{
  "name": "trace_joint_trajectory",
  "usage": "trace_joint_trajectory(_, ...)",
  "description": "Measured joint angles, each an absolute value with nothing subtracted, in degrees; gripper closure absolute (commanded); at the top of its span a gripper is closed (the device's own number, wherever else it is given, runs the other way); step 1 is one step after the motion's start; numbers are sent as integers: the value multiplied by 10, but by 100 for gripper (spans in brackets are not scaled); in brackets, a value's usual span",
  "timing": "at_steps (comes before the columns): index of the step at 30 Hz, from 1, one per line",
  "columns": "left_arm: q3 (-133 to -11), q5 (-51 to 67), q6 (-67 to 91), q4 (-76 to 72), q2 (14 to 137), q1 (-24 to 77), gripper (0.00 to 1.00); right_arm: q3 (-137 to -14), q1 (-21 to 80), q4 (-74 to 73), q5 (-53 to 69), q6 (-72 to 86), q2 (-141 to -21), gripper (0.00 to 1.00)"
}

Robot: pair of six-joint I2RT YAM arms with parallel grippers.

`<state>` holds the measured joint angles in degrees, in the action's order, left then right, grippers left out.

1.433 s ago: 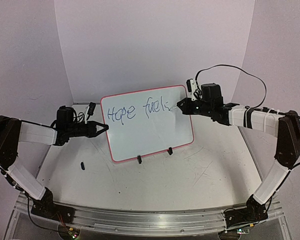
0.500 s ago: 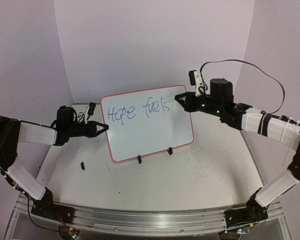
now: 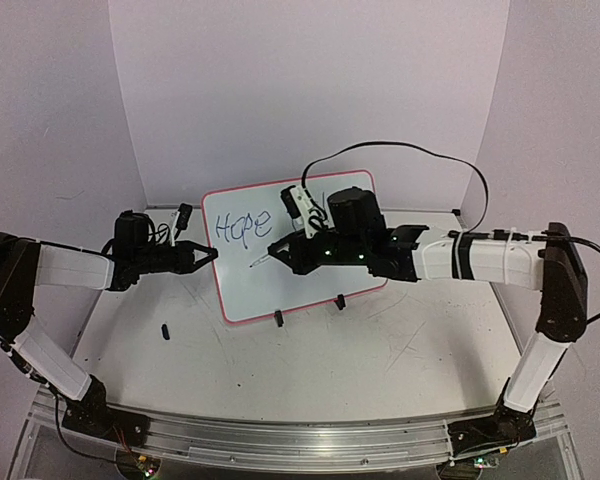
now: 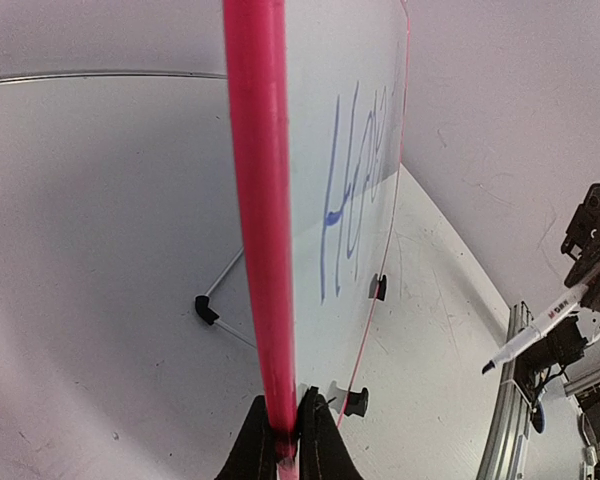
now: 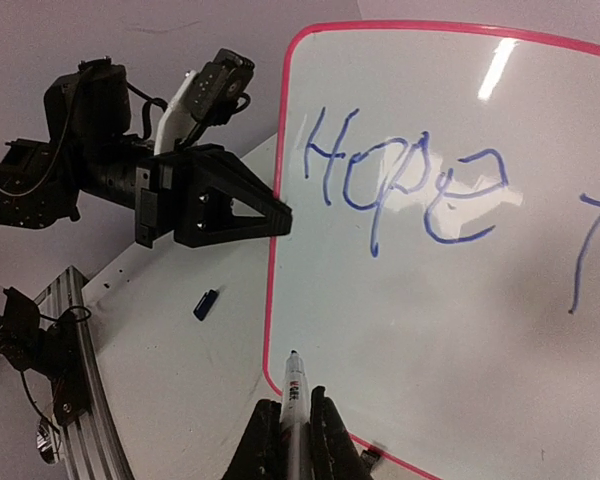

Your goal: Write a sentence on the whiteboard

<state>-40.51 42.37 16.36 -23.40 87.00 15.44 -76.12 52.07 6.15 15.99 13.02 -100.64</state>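
Note:
The whiteboard stands upright on two black clip feet, its red-pink rim showing edge-on in the left wrist view. Blue lettering "Hope" is on its top line; the right arm hides the rest. In the right wrist view "Hope" and the start of another word show. My left gripper is shut on the board's left edge. My right gripper is shut on a white marker, its tip in front of the board's lower left area, below "Hope".
A small dark marker cap lies on the table left of the board and also shows in the right wrist view. A thin wire stand leg props the board from behind. White walls enclose the table on three sides.
My right arm swung left across the board, from the end of "fuels" at the top right to the lower left area. The left gripper and board stayed still.

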Motion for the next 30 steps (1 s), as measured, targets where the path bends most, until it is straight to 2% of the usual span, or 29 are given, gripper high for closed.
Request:
trace_joint_trajectory(13, -405, 413, 164, -234, 867, 158, 100, -896, 543, 30, 133, 124, -1116, 100)
trace_joint_trajectory(30, -405, 412, 164, -234, 867, 159, 100, -934, 543, -6, 79, 105, -1157, 100)
